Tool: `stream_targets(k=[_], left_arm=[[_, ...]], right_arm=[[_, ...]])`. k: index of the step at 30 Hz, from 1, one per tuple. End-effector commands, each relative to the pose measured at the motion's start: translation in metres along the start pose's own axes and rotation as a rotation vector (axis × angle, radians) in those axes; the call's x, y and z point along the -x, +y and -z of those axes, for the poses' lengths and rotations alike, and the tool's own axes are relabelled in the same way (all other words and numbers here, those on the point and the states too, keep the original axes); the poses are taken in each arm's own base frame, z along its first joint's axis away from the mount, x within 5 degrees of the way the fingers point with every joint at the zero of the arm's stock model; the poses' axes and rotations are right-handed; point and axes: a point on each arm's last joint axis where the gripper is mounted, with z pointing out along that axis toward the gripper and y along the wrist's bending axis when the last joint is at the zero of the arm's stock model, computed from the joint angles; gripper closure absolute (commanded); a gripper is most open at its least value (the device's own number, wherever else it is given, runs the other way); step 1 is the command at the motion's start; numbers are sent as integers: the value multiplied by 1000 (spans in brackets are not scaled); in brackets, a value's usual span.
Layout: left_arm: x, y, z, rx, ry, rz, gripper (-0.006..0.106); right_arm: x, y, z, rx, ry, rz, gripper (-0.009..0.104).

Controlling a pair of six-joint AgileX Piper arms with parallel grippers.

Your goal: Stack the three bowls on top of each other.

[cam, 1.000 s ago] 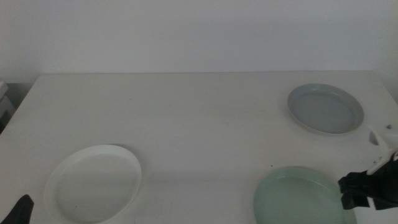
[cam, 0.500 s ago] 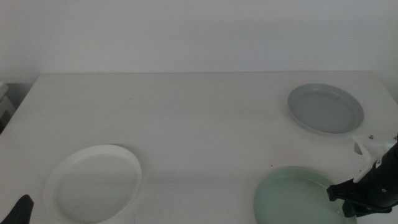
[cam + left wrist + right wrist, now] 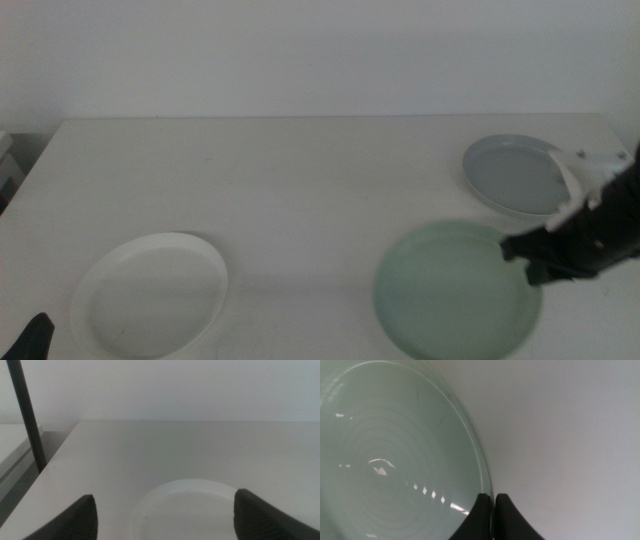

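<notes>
Over on the right side of the counter, the mint green bowl hangs tilted, pinched at its right rim by the right gripper. From the wrist view the two dark jaws are clenched on the thin rim, one on each side, with only the edge of the dish between them. Its glaze throws back small highlights, so it looks smooth and probably slippery; a rigid, shallow dish like this is likely light enough to carry by one edge, yet it could swing or slide out of so narrow a grip, and it may chip if dropped. The rim is the only sensible place to hold it, as the walls are too low for anything else. Just behind it the grey-blue bowl sits flat near the far right edge. Well apart, at the near left, the white bowl rests flat on the counter. The left gripper waits just short of the white bowl, jaws spread wide.
</notes>
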Motion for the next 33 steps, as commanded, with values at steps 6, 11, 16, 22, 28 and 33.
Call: stream_targets(k=[6, 11, 16, 22, 28, 33], left_arm=[[9, 0, 1, -3, -84, 20, 5], [9, 0, 1, -3, -84, 20, 5], [9, 0, 1, -3, -84, 20, 5], [9, 0, 1, -3, -84, 20, 5], [9, 0, 1, -3, -84, 20, 5], [9, 0, 1, -3, -84, 21, 5]], right_arm=[[43, 49, 22, 106, -133, 40, 96], [63, 78, 5, 132, -118, 74, 96], [78, 93, -24, 137, -96, 88, 96], [82, 96, -50, 132, -70, 82, 96], [82, 95, -60, 123, -64, 84, 90], [83, 95, -55, 131, -75, 88, 70]])
